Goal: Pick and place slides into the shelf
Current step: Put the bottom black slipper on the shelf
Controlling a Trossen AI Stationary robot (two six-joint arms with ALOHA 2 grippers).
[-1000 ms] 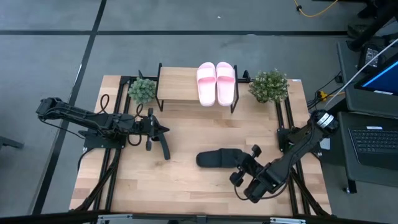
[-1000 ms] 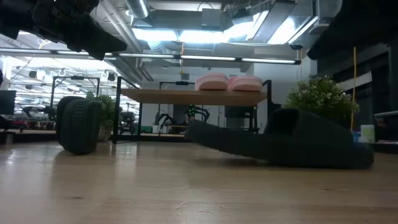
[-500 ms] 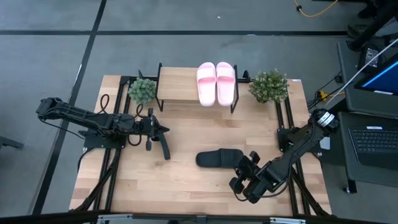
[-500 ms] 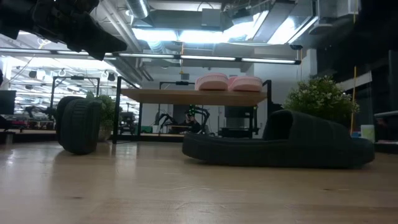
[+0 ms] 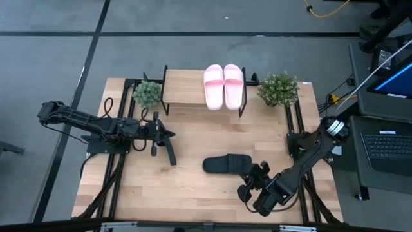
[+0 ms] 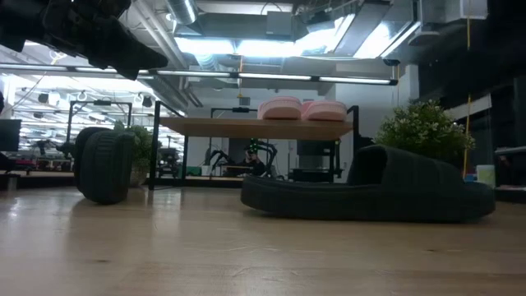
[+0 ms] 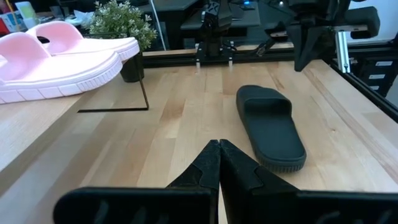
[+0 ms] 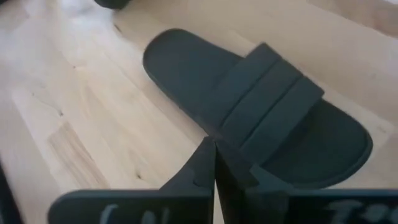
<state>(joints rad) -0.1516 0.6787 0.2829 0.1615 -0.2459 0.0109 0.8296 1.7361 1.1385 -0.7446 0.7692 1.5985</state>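
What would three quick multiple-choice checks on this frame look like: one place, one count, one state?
1. Where are the pink slides?
A. on the shelf
B. on the table
C. in a gripper

2. How many black slides lie flat on the table?
A. none
B. one
C. three

3. The left gripper is:
A. wide open
B. holding a plant
C. shut

Answers: 1 A, both sit side by side on the shelf top. 2 B, only one black slide lies flat. 3 C, its fingertips meet in the left wrist view.
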